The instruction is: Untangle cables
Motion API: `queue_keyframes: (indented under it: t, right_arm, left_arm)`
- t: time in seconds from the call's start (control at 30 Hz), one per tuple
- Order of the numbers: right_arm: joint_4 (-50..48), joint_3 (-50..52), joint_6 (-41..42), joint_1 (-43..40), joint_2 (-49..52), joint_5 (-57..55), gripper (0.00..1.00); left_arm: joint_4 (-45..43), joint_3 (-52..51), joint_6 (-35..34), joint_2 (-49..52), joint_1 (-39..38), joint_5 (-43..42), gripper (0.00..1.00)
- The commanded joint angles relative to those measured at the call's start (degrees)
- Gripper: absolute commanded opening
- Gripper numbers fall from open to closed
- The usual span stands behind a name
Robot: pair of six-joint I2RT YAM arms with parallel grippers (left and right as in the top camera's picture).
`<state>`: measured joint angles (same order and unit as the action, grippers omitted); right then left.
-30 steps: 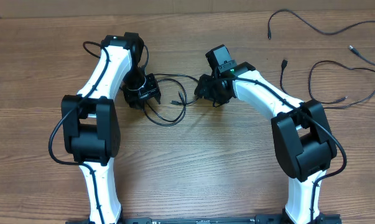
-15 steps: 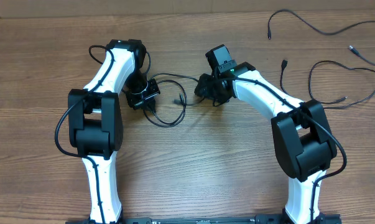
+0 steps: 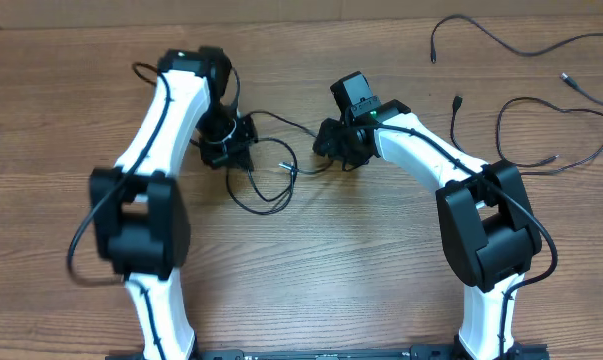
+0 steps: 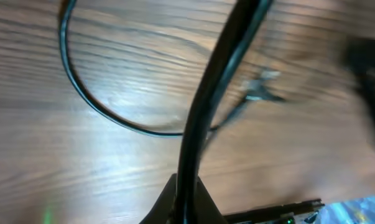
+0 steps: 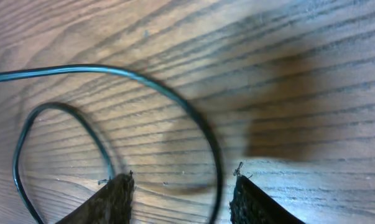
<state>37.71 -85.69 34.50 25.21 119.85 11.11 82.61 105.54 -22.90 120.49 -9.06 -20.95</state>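
A thin black cable [image 3: 293, 180] lies in loose loops on the wooden table between my two grippers. My left gripper [image 3: 239, 150] is shut on a strand of it. In the left wrist view that strand [image 4: 218, 68] rises from the pinched jaws of the left gripper [image 4: 186, 185], and a silver-tipped plug [image 4: 262, 84] shows blurred beyond it. My right gripper [image 3: 331, 150] is low over the table. In its wrist view the right gripper [image 5: 182, 186] is open, and a strand of cable [image 5: 206, 137] curves across the gap nearer the right fingertip [image 5: 244, 190], not pinched.
More separate cables lie at the back right: one long strand [image 3: 481, 35] near the far edge, a large loop [image 3: 581, 160] to the right, and a short plug end [image 3: 457, 103]. Both white arms reach in from the near edge.
My left gripper has shut on the cable. The left arm has swung, and the loops have been drawn in and shifted slightly. The right gripper has stayed still and open.
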Motion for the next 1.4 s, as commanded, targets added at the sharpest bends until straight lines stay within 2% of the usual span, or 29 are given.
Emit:
queue_keyframes:
  t: [0.0,0.07,0.27,0.37,0.43,0.5,0.7,0.87,0.93,1.0,1.2,1.37]
  right_arm:
    - [1.1,0.2,0.0,0.2,0.9,-1.3,0.49]
    - [2.1,0.2,0.0,0.2,1.0,-2.3,0.46]
    - [4.8,0.2,0.0,0.2,1.0,-2.4,0.46]
    - [6.3,0.2,-0.2,0.2,1.0,1.2,0.45]
    - [7.1,0.1,-2.6,0.2,0.8,8.0,0.39]
    - [7.5,0.1,-5.0,-0.1,0.1,14.0,0.38]
    - [9.9,0.1,-11.3,-0.2,-7.6,24.9,0.52]
    - [11.7,0.1,-12.5,0.3,-19.2,26.3,0.59]
    - [12.1,0.1,-12.5,0.9,-24.5,26.3,0.7]
    - [12.7,0.1,-11.9,1.5,-27.6,26.3,0.75]
    - [14.7,0.1,-7.1,3.1,-29.6,26.1,0.76]
    - [14.3,0.1,-6.3,5.2,-29.6,22.3,0.76]
  left_arm:
    - [0.6,2.2,2.0,-8.6,-1.2,-1.4,0.04]
    - [1.1,2.2,2.0,-12.0,-1.5,-1.6,0.04]
    - [1.4,2.2,1.9,-21.5,-1.6,-1.6,0.04]
    - [0.4,2.2,1.3,-25.6,-1.4,-0.5,0.04]
    - [-0.2,2.2,-3.6,-27.9,-1.4,5.1,0.04]
    - [-0.1,2.2,-9.0,-29.4,-1.4,11.0,0.04]
    - [-1.0,2.2,-13.2,-31.3,-1.4,11.8,0.04]
    - [-2.6,2.2,-15.6,-31.3,-1.4,12.3,0.04]
    - [-3.4,2.2,-20.1,-31.3,-1.4,9.5,0.04]
    - [-5.2,2.2,-22.1,-31.3,-1.4,5.5,0.04]
    - [-10.5,2.3,-28.4,-31.3,-1.4,-1.3,0.04]
    - [-10.5,2.3,-32.0,-31.3,-1.4,-2.3,0.04]
